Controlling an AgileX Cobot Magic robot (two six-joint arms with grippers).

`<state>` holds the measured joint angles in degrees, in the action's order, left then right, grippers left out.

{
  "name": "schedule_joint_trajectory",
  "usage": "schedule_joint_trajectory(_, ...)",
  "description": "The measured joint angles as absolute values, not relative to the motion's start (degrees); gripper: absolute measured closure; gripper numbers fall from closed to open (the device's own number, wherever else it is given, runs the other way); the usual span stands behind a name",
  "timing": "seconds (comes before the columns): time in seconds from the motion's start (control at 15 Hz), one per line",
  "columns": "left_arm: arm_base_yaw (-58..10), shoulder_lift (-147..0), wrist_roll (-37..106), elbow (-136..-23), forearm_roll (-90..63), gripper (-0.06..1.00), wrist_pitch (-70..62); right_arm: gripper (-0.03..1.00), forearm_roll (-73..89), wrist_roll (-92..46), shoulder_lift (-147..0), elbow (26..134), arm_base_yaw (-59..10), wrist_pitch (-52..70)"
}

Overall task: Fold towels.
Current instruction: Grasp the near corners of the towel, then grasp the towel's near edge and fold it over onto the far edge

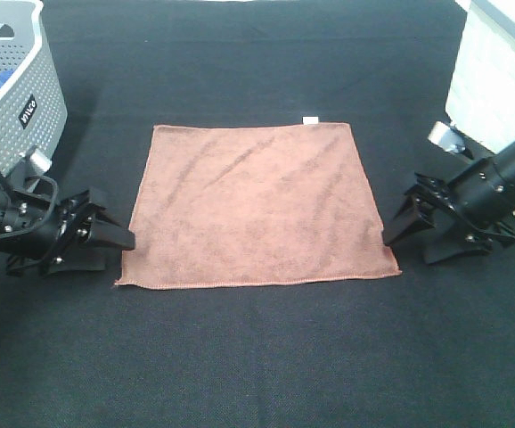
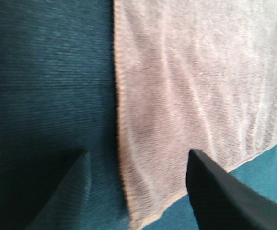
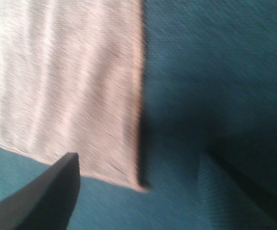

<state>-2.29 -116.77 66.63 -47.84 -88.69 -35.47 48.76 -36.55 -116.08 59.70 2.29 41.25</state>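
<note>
Towel (image 1: pixel 253 205) flat between left gripper (image 1: pixel 115 236), right gripper (image 1: pixel 398 227).

Shows brown towel (image 2: pixel 201 96) flat on dark worktop (image 2: pixel 47 72). Shows left gripper (image 2: pixel 137 189) spread wide astride towel edge near corner, one finger over cloth.

The towel (image 1: pixel 253 203) lies on the table (image 1: pixel 257 357) between left gripper (image 1: pixel 118 223) and right gripper (image 1: pixel 398 217), basket (image 1: pixel 17 89) far left.

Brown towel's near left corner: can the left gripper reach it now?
Likely yes. The left gripper is open, its fingers either side of the brown towel's left edge near that corner; nothing blocks it.
</note>
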Motion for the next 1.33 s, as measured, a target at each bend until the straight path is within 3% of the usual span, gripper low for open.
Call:
schedule_joint_trajectory(0.33, -7.2, -118.7, 66.6, -50.0, -89.9, 0.37, -36.6, 0.30, 51.4, -36.6, -119.0, 62.9, -3.1, 41.4)
schedule_joint_trajectory(0.47, -8.0, -119.3, 66.3, -51.1, -90.0, 0.38, -37.0, 0.37, 52.7, -36.6, -119.7, 63.2, -3.6, 41.3)
schedule_joint_trajectory(0.6, -8.0, -119.8, 65.3, -51.4, -89.7, 0.54, -36.1, 0.54, 52.6, -36.4, -120.1, 63.2, -3.5, 40.4)
schedule_joint_trajectory(0.67, -8.0, -120.0, 65.1, -51.4, -89.3, 0.70, -35.3, 0.67, 52.5, -36.0, -120.5, 63.2, -3.5, 39.9)
schedule_joint_trajectory(0.73, -8.0, -120.4, 64.9, -51.4, -88.7, 0.90, -34.7, 0.88, 52.2, -35.6, -120.7, 63.1, -3.5, 39.4)
schedule_joint_trajectory(0.8, -8.0, -120.4, 64.9, -51.4, -88.5, 0.94, -34.6, 0.96, 52.1, -35.5, -120.8, 63.1, -3.5, 39.2)
schedule_joint_trajectory(1.33, -8.0, -116.5, 60.0, -48.8, -80.0, 0.94, -35.4, 0.97, 52.3, -34.2, -120.6, 61.4, -3.6, 43.6)
